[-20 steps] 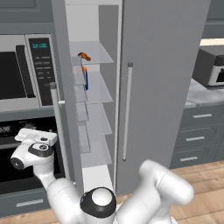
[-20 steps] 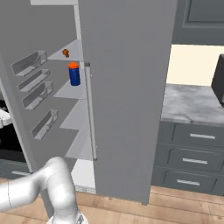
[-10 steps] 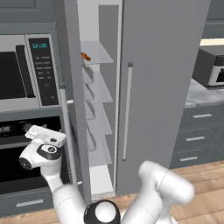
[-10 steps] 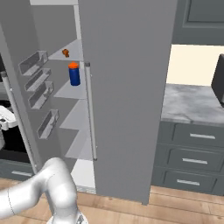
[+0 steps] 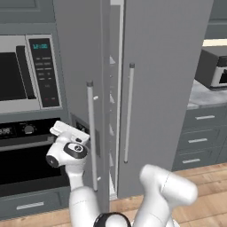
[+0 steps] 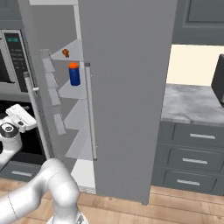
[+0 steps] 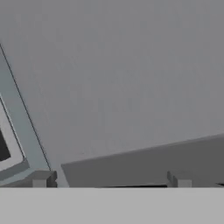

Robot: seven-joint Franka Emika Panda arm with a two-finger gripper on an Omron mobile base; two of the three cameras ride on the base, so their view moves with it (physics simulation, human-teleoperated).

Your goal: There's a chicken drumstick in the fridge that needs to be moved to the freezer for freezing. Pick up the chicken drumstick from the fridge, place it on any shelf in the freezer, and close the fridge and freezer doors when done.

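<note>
- The chicken drumstick (image 6: pixel 66 53) lies on a translucent shelf (image 6: pixel 70 51) high in the freezer (image 6: pixel 72 109), the narrow compartment seen through the gap in the right base view; it touches nothing else.
- No brand or label can be read anywhere; the microwave (image 5: pixel 24 73) has a lit teal display above its button panel, but the figures are too small to make out.
- One shelf lower stands a blue can (image 6: pixel 74 74) with an orange top, upright, just below and slightly right of the drumstick.
- The freezer door (image 5: pixel 84 102) stands partway open, its long handle (image 5: pixel 91 133) well to the left of the handle of the shut fridge (image 5: pixel 164 88) door beside it.
- The inner face of the freezer door carries several door bins (image 6: pixel 51 94), and I cannot tell what, if anything, is in them.
- The gripper (image 5: pixel 68 131) hangs at the outer face of the freezer door, low and left of its handle (in front of the black oven (image 5: pixel 31 155)); its fingertips (image 7: pixel 41 180) are spread wide with nothing between them, facing a flat grey panel.
- A grey counter (image 6: pixel 192 103) with drawers runs to the right of the unit.
</note>
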